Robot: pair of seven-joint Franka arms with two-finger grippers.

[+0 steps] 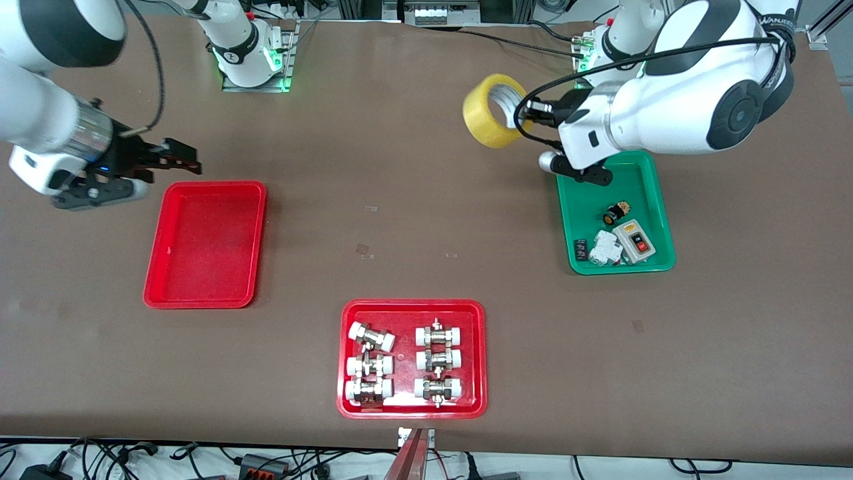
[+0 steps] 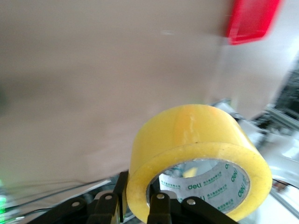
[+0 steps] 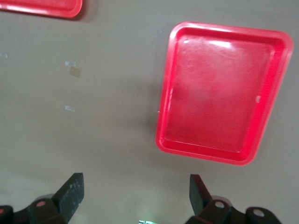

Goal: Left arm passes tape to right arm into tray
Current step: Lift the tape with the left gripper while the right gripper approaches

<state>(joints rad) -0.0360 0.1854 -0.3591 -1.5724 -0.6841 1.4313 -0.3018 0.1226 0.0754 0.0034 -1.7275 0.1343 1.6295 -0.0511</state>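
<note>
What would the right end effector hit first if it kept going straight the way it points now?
Probably bare table beside the empty red tray. The open right end effector aims just off the tray's rim, though depth is unclear.

A brown table (image 1: 413, 173) carries three trays: the red tray (image 1: 205, 245) toward the right arm's end, a green tray (image 1: 656, 220) toward the left arm's end, a wider red tray (image 1: 412, 312) near the camera-side edge.

Both arms have glossy white shells with dark grey joint caps and black cables looping along them. The left arm (image 1: 673, 100) bears grey lettering near its upper joint. The right arm (image 1: 46, 127) has a silver wrist ring. Each base glows green. The left gripper (image 2: 140, 205) and right gripper (image 3: 135, 193) are black, with round screw heads at the finger roots.
</note>
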